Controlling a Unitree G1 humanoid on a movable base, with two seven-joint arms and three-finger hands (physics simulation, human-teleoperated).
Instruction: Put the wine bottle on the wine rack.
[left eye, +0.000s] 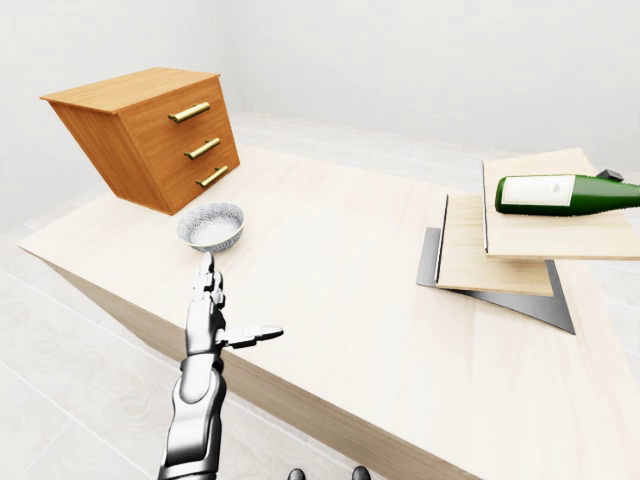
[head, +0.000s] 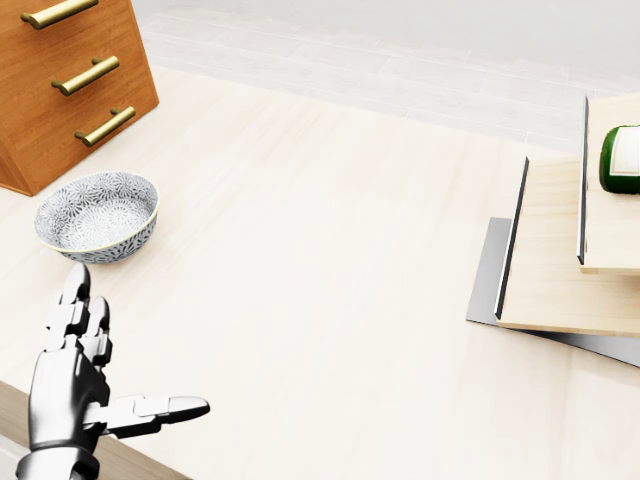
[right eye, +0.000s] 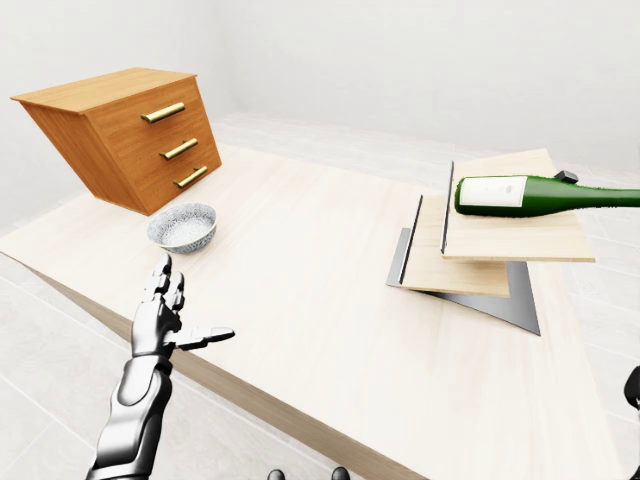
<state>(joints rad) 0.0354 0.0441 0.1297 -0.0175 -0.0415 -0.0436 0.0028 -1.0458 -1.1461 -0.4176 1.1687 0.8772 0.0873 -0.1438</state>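
No readable text anywhere, white label (right eye: 502, 193) on the green wine bottle (right eye: 545, 195) blank, no lettering or numbers, bottle lying on the wine rack (right eye: 510, 238), nothing written on the drawer chest (right eye: 125, 137) left of the rack

Plain white walls (left eye: 400, 60); pale grey tiled floor (left eye: 60, 400); long light-wood table (left eye: 330, 260); orange-brown wooden three-drawer chest (left eye: 150, 135), brass handles.
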